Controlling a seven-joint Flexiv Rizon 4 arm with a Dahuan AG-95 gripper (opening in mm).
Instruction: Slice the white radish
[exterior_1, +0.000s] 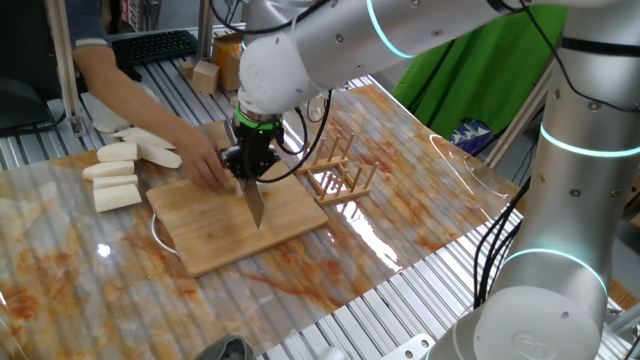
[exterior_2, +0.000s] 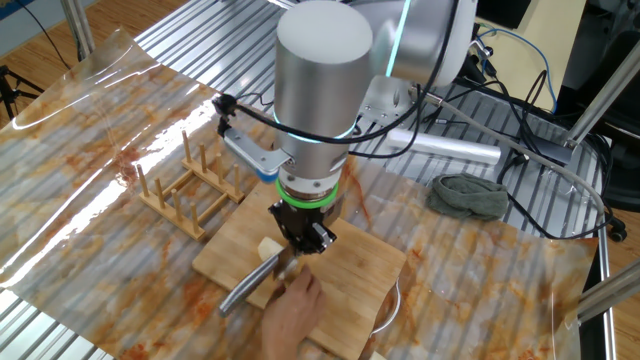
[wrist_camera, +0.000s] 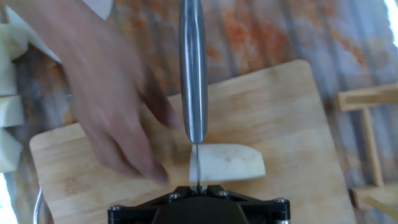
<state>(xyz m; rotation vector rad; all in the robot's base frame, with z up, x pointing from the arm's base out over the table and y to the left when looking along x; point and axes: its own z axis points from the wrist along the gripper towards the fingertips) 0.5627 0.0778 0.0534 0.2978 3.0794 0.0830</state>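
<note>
From the hand view alone, the knife's blade, clamped in the gripper (wrist_camera: 198, 198), meets the white radish (wrist_camera: 227, 163).

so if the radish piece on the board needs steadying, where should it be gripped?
Grip the radish by its rounded free end, coming from the side opposite the person's hand. The knife sits at its other end, and the piece lies flat on the board, so pinch its long sides from above.

Bright even light; glare streaks the table cover (exterior_1: 440, 215); person's hand (wrist_camera: 106, 93) blurred
</note>
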